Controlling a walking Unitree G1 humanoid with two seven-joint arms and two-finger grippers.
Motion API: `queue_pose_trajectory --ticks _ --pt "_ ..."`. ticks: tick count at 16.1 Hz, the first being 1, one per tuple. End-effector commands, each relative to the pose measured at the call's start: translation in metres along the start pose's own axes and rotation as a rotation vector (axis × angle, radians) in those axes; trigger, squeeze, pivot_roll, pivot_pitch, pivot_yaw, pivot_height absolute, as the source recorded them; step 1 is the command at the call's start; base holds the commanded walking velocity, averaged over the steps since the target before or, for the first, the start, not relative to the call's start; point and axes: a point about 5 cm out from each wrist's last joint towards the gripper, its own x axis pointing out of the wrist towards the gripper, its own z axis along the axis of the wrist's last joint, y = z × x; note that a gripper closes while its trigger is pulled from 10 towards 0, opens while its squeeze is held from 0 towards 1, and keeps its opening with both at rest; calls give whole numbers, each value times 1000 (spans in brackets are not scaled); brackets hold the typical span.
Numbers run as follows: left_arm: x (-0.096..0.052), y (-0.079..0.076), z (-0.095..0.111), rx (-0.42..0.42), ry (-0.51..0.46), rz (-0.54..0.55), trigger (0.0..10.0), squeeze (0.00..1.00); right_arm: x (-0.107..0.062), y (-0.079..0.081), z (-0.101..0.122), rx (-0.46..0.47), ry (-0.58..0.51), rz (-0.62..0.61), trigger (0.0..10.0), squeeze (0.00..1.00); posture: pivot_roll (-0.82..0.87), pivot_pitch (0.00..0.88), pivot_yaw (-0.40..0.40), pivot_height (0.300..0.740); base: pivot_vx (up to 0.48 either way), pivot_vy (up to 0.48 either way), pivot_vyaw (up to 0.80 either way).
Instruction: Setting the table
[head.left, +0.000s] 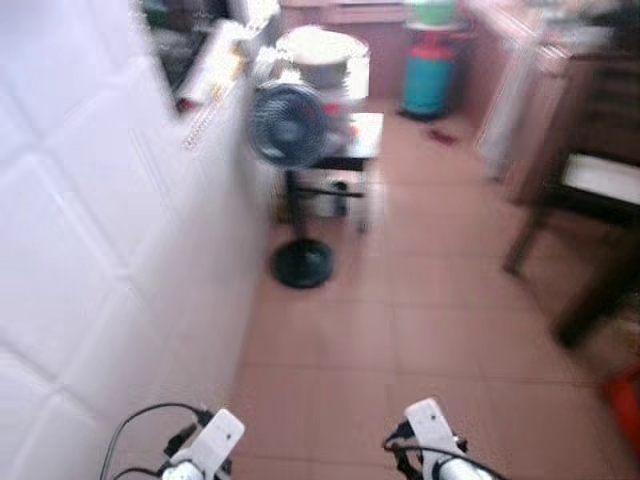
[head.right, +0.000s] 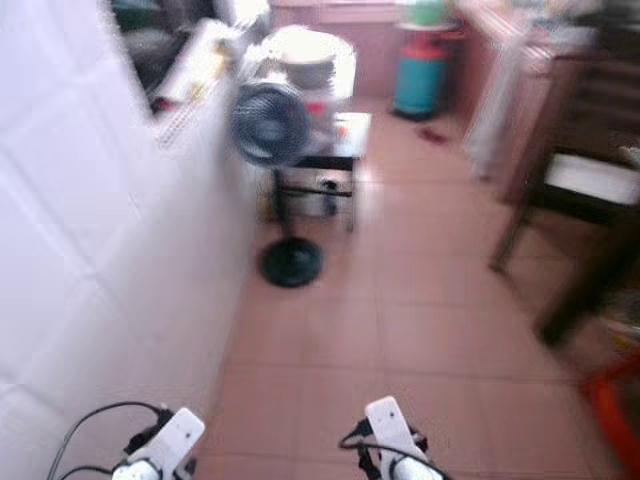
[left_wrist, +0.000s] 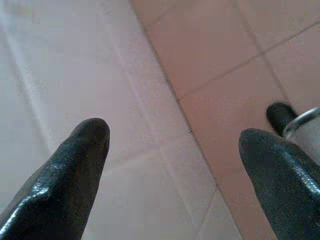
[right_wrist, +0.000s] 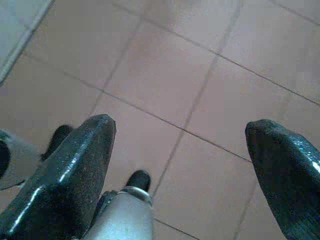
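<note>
over blurred floor tiles (head.left: 400, 330), left gripper (left_wrist: 172, 150) and right gripper (right_wrist: 180, 150) hang spread, empty.

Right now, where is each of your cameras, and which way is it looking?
Left eye view: on the head, looking forward and down a tiled floor toward a fan; both wrists at the bottom edge.
Right eye view: beside it, sharing the same fan and floor.
Left wrist view: along the open left gripper, at the white tiled wall meeting the floor.
Right wrist view: along the open right gripper, down at the floor.

No legible text, perhaps from blur.
</note>
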Motion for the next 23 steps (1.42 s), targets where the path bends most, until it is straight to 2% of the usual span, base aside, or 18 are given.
queue_pose_trajectory --ticks 1,10,12,23 --pt "0 -1 0 -9 7 -17 10000 0 -2 -4 -7 -8 21 -10 10000 0 -47 0 62 740 0 0 419" --pt "-2 -2 -8 -36 6 -58 10000 0 -4 -5 -14 16 43 -13 10000 0 -51 0 57 740 0 0 0" --pt "-2 -3 -8 -40 8 -67 10000 0 -3 -5 -11 -12 37 -10 10000 0 -55 0 57 740 0 -272 0" --pt "-2 -4 -6 -25 7 -75 10000 0 -2 -6 -8 -22 23 -15 10000 0 -64 1 62 740 0 -355 0"
